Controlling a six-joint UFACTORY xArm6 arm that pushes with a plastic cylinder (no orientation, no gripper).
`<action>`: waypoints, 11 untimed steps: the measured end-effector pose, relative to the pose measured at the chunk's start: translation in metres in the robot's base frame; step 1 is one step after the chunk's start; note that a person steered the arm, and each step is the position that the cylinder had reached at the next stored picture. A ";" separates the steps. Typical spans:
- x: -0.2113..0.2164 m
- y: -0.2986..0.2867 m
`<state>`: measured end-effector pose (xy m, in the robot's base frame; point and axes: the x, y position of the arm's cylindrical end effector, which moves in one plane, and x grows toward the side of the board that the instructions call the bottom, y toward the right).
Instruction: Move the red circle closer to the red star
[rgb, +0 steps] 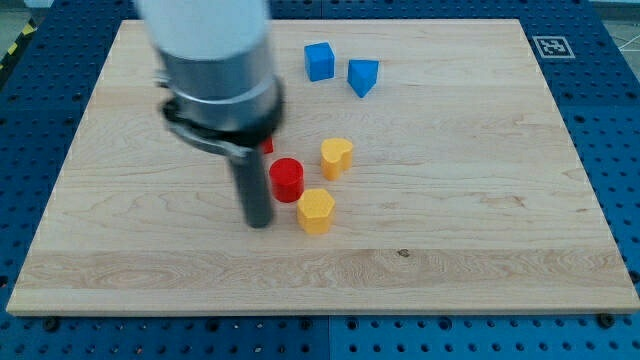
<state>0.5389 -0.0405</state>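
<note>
The red circle (287, 179) stands near the board's middle. My tip (259, 222) rests on the board just to the circle's left and a little below it, close beside it. A small sliver of red (267, 146) shows above the circle at the edge of the arm's body; this is the red star, mostly hidden by the arm.
A yellow heart-shaped block (336, 157) sits right of the red circle. A yellow hexagon block (316, 210) sits just below and right of it. A blue cube (319, 61) and a blue triangular block (363, 76) lie near the view's top. The wooden board (480, 200) carries all of them.
</note>
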 end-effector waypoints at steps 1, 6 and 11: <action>0.002 0.049; -0.006 -0.033; -0.077 0.033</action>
